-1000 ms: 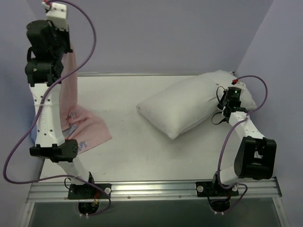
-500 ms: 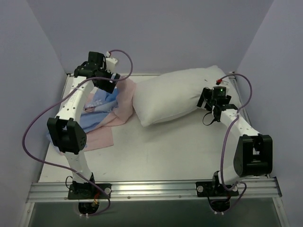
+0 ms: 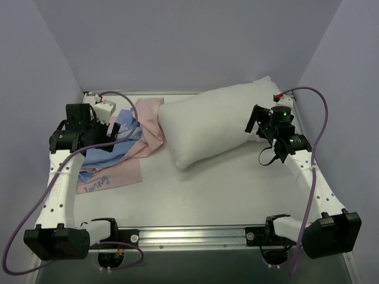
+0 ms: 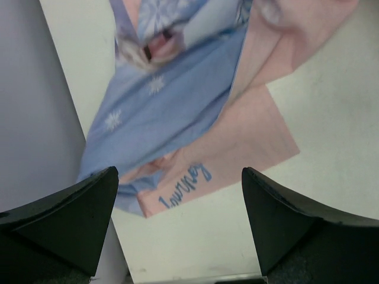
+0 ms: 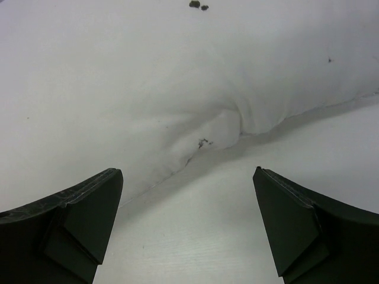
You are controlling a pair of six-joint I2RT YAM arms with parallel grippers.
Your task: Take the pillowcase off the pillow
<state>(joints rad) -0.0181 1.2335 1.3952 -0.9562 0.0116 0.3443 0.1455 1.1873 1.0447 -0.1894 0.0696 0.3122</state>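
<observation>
- While the pillowcase lies crumpled at the far left of the table, touching one end of the bare pillow, the left gripper hangs above it, spread and empty.
- Right gripper: fingers apart, empty, beside the pillow.

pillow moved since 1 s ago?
Yes. The plump white stuffed pillow slid left across the white table, away from its right edge, now touching the pink-and-blue fabric pillowcase.
</observation>
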